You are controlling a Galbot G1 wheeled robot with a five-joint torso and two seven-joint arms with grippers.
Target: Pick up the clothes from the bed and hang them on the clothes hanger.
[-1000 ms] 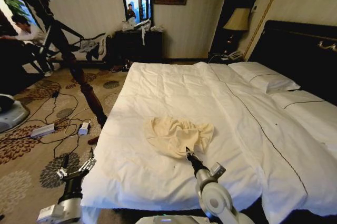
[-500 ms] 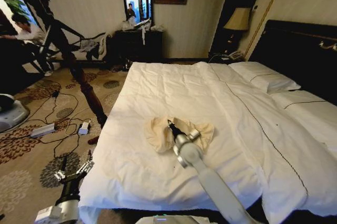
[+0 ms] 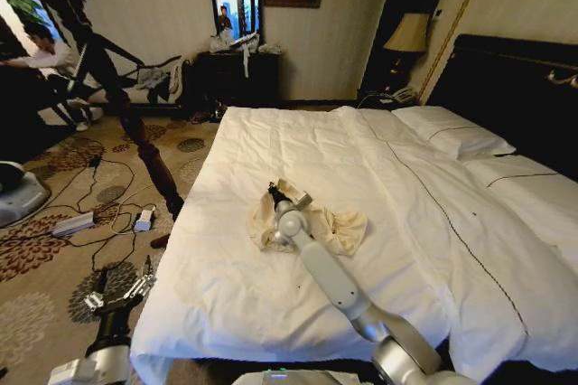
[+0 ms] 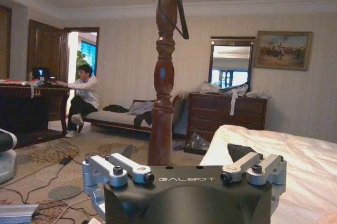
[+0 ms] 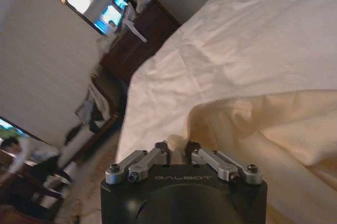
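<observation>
The soft, pale cream-yellow cloth garment [image 3: 312, 225] lies crumpled on the wide white-sheeted bed [image 3: 361, 159], roughly mid-mattress, nearer the foot end & the robot's left edge than the white pillows [image 3: 452, 132] by the tall black headboard [image 3: 506, 87].

The right arm reaches fwd across the sheet, w/ the right gripper [image 3: 274, 193] at the garment's far-left rim, touching the cloth. In the right wrist view the right gripper [image 5: 177, 149] has its jaws drawn nearly together w/ a fold of the cream cloth [image 5: 263, 145] bunched up right at the tips; whether cloth is actually pinched between them can't be told.

The left gripper [image 3: 116, 292] hangs low beside the bed's left edge, over the patterned carpet [image 3: 54, 249], well apart from the garment. In the left wrist view the left gripper [image 4: 184, 167] has its jaws spread wide, nothing between them.

Ahead of it stands a turned dark-wood post [image 4: 162, 77], & near its top hangs a thin hanger w/ slim dark arms [image 4: 176, 8]; its hook can't be made out. The post [image 3: 126, 105] stands on the carpet, off the bed's left side.
</observation>
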